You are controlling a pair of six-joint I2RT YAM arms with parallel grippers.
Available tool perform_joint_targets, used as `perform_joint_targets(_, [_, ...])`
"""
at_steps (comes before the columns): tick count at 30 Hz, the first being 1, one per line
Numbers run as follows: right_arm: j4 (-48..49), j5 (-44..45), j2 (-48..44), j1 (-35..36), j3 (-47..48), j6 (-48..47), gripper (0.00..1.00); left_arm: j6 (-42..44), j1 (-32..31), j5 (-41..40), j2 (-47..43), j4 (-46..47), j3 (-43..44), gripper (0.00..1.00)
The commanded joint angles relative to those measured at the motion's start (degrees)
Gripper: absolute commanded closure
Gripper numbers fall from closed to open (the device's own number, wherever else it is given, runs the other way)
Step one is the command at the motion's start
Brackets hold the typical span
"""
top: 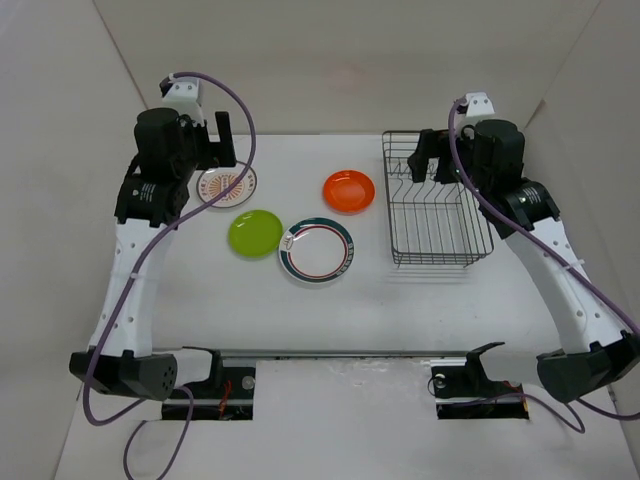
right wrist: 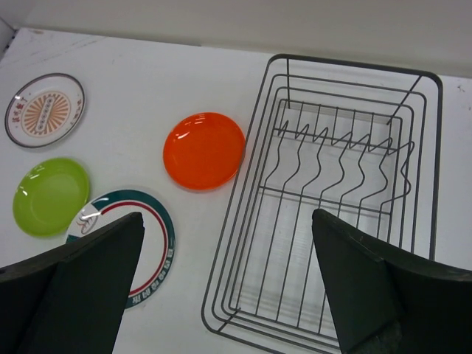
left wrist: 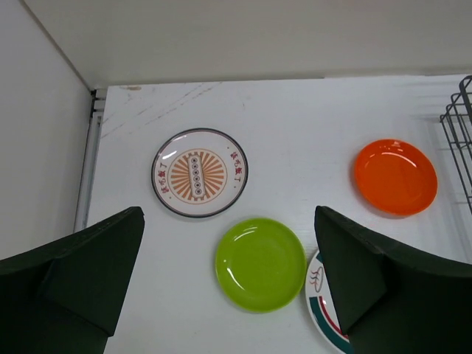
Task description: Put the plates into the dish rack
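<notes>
Four plates lie flat on the white table: the sunburst plate at far left, the lime green plate, the orange plate, and the larger teal-and-red-rimmed plate. The dark wire dish rack stands at right and holds nothing. My left gripper is open and empty, high above the sunburst and green plates. My right gripper is open and empty, high above the rack's left side.
White walls close in the table at the left, back and right. The rack's upright divider wires cross its far half. Both arm bases and a rail sit along the near edge.
</notes>
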Motion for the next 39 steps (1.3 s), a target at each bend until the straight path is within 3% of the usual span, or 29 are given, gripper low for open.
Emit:
perform_joint_targets(1, [1.25, -2.18, -0.86, -0.48, 0.91, 0.31, 0.00, -0.51, 0.30, 0.82, 0.54, -0.11, 2.16, 0.00])
perform_joint_targets(6, [2.83, -5.78, -0.86, -0.48, -0.51, -1.01, 0.00, 0.28, 0.30, -2.86, 0.02, 3.57, -3.18, 0.00])
perform_joint_targets(9, [4.33, -9.21, -2.00, -0.48, -2.69, -1.53, 0.00, -1.29, 4.67, -4.38, 1.33, 6.48, -4.87, 0.00])
perform_joint_targets(15, [7.22, -14.82, -3.93, 0.05, -5.69, -2.15, 0.00, -3.84, 16.98, 16.15, 10.11, 10.07, -6.19, 0.00])
perform_joint_targets(23, [11.71, -18.36, -6.66, 7.15, -10.43, -3.37, 0.00, -8.33, 29.29, 31.73, 22.68, 15.27, -9.79, 0.00])
perform_joint_targets(29, [12.24, -16.00, -7.19, 10.42, -10.44, -3.38, 0.00, -9.47, 30.71, 39.65, 31.91, 19.38, -9.09, 0.00])
perform_joint_targets(39, [14.17, -14.05, -10.79, 12.26, -14.83, -3.38, 0.00, -11.32, 30.71, 43.70, 43.85, 26.51, -9.62, 0.04])
